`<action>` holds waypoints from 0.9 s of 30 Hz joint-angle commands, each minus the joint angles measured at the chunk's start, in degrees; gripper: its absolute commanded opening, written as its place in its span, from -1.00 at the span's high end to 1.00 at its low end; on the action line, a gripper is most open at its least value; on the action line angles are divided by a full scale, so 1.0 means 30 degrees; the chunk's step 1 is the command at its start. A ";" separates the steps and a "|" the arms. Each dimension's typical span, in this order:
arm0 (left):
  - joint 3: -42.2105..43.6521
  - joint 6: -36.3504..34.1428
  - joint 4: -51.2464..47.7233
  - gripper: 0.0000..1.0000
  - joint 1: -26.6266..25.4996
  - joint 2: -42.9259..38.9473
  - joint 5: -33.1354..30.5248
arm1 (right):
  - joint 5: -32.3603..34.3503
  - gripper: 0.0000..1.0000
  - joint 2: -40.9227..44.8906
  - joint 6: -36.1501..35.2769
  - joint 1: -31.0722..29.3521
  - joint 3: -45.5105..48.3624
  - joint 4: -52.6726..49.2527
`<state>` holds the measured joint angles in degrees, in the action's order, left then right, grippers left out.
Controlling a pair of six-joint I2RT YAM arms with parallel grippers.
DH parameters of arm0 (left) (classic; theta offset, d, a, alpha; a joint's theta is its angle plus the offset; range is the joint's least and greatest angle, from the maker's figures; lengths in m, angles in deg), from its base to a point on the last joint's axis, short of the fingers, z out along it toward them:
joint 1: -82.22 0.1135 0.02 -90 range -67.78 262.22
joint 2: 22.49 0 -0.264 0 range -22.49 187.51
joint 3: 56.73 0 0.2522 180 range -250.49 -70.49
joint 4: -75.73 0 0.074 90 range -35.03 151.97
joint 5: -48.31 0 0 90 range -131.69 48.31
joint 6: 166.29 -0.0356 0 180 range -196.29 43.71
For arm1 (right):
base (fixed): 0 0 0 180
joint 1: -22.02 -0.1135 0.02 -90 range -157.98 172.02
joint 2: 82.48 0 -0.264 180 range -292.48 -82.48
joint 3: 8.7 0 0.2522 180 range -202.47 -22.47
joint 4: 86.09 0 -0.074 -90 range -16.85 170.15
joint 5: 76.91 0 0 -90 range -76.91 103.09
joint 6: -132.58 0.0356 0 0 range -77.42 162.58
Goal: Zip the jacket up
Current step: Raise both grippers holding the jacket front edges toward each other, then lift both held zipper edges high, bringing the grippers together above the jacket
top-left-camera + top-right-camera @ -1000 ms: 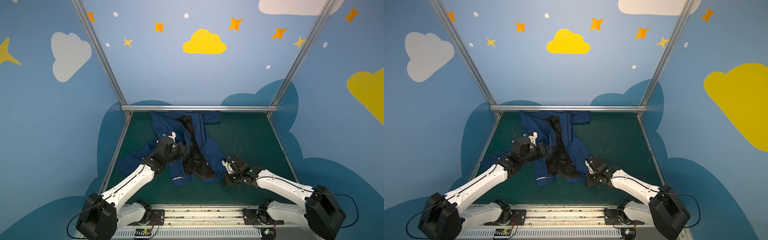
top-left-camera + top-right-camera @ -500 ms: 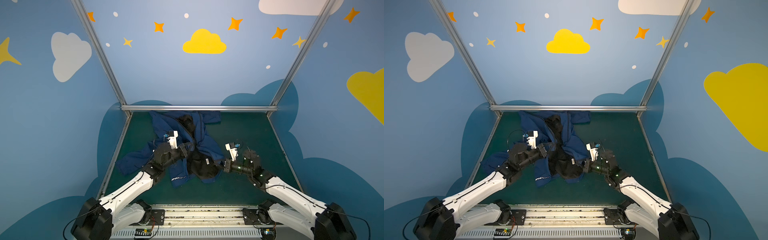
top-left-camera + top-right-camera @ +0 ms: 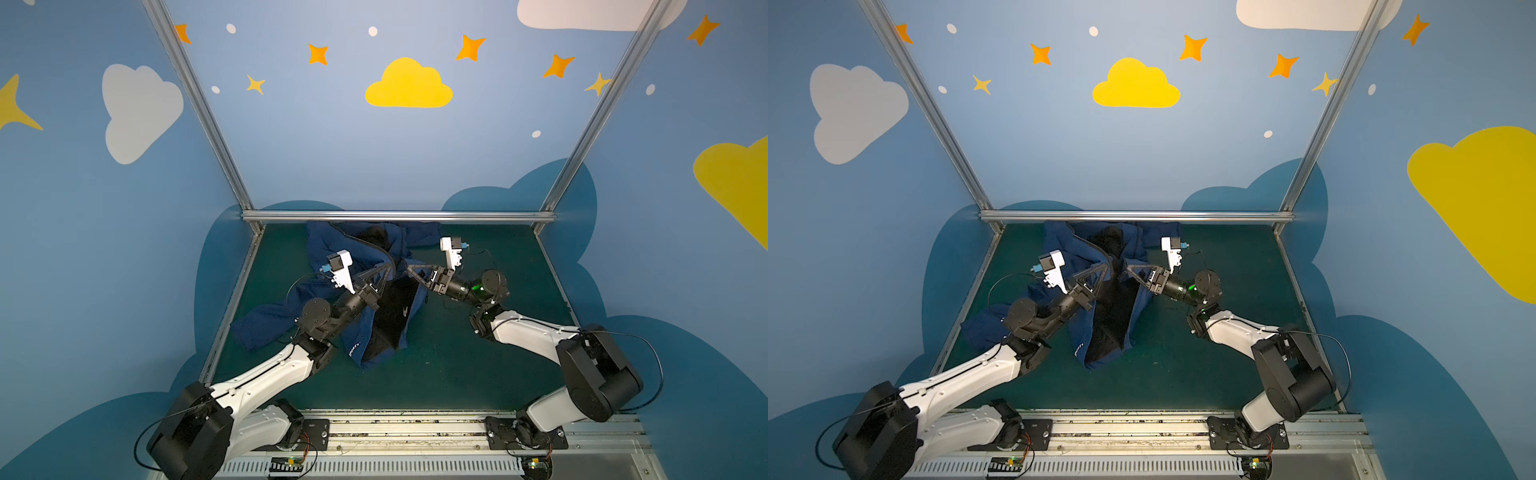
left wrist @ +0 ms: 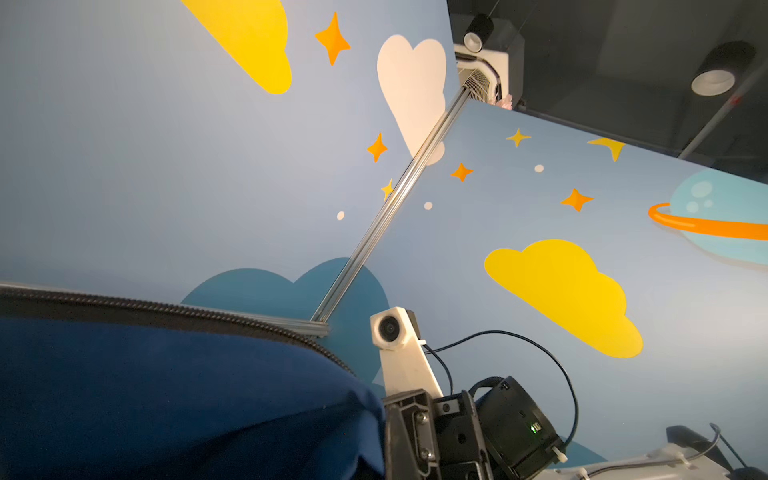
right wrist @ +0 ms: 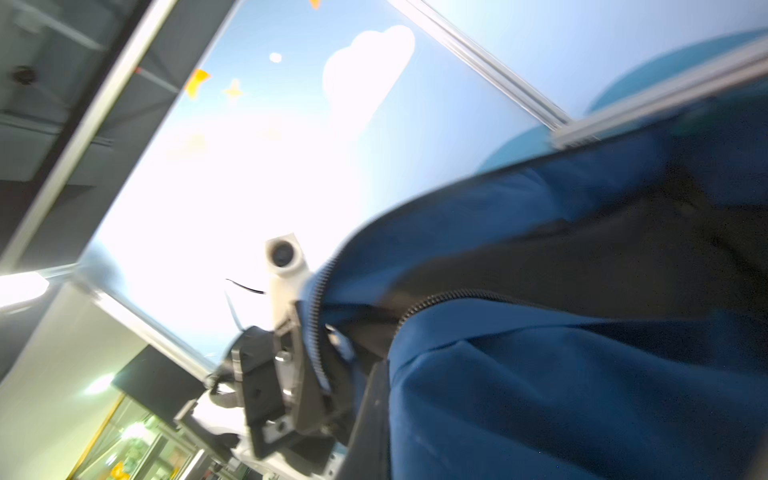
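The navy jacket lies unzipped on the green mat, its black lining showing down the middle. Both top views show both arms raised over it, tips almost meeting. My left gripper is shut on the left front edge. My right gripper is shut on the right front edge. The zipper teeth run along the lifted fabric in the left wrist view. In the blurred right wrist view the teeth run past blue cloth that hides my jaws.
A sleeve trails toward the left wall. The mat is boxed in by a metal bar at the back and blue walls at the sides. The arm bases sit on a rail at the front.
Both grippers rose off the mat and drew together at the middle, lifting the jacket's front edges. The right arm swung in from the front right.
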<state>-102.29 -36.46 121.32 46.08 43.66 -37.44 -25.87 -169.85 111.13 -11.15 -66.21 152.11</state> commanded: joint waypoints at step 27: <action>-0.8046 0.0227 0.6904 0.94 -0.0536 0.4321 0.2326 | 0.2370 1.00 0.2204 0.2757 -0.0044 -0.4587 0.2883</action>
<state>-123.79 -33.79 136.64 44.72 57.45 -31.78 -20.89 -165.61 117.51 -11.19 -78.91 157.38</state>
